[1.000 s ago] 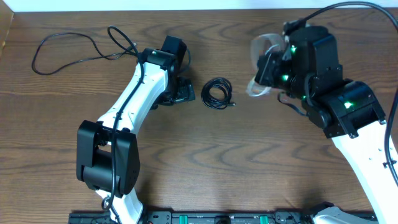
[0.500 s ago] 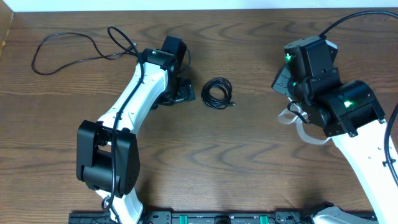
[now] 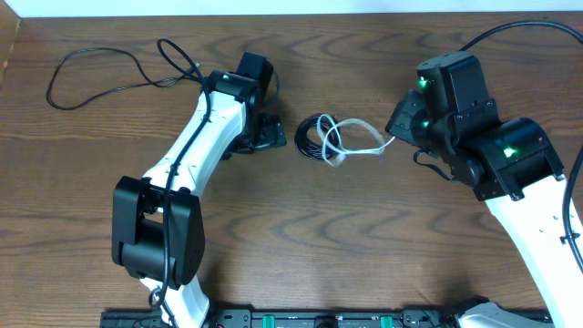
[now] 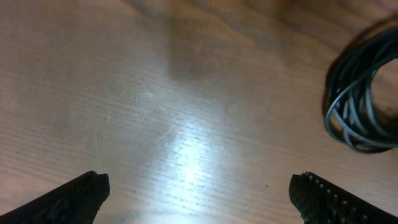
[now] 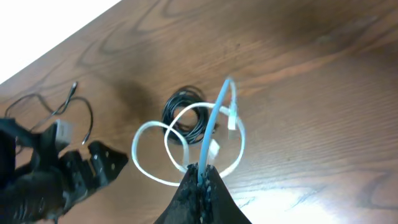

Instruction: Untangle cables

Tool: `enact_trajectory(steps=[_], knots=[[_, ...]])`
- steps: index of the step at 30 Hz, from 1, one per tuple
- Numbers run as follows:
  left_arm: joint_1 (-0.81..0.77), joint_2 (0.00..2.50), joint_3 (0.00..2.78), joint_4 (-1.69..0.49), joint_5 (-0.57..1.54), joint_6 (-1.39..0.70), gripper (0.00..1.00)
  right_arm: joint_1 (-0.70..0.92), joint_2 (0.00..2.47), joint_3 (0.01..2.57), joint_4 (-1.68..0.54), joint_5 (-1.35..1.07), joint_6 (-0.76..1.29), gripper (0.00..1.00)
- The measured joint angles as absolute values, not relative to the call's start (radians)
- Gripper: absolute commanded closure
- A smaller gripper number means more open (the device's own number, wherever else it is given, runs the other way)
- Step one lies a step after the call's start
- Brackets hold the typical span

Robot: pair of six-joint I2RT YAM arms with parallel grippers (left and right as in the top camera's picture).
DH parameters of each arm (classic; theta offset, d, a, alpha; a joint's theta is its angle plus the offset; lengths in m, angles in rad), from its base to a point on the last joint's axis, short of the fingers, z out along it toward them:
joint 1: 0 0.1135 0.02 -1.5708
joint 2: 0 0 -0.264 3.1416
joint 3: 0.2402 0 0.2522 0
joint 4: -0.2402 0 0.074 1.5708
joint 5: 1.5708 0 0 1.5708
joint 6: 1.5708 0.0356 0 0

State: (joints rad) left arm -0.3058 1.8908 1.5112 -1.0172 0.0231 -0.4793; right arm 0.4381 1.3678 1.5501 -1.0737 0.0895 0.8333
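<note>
White cable [image 3: 339, 157] sits mid-table in a few loose loops. Its left end crosses over the coiled black cable [image 3: 305, 141], and its right end runs to the right gripper [image 3: 393, 138]. In the right wrist view we see two white loops plus one straight strand [image 5: 214, 124] rising out of the fingers, with two small plugs near the top loop. The black coil [image 5: 176, 112] lies behind them, wound tight.

Second black cable [image 3: 100, 52] is spread out in open curves at the table's far left corner, well apart from the other two.

Right gripper [image 5: 202, 180]: fingers pressed together, pinching the white cable at one point, and it is touching nothing else that we can see.

Left gripper [image 3: 266, 137] is just left of the coil. In the wrist view its fingers [image 4: 74, 196] are spread wide over bare table [image 4: 186, 93], holding nothing. The coil [image 4: 348, 118] is off to its right, outside the gap.
</note>
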Motion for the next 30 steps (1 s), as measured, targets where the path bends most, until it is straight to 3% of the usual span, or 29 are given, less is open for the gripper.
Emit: enact_trajectory(steps=[20, 30], knots=[[-0.29, 1.891, 1.511, -1.137, 0.126, -0.463, 0.02, 0.509, 1.369, 1.55, -1.048, -0.083, 0.759, 0.99], [0.028, 1.845, 1.511, -1.192, 0.422, -0.363, 0.02, 0.616, 1.435, 1.55, -1.019, -0.088, 0.757, 0.99]])
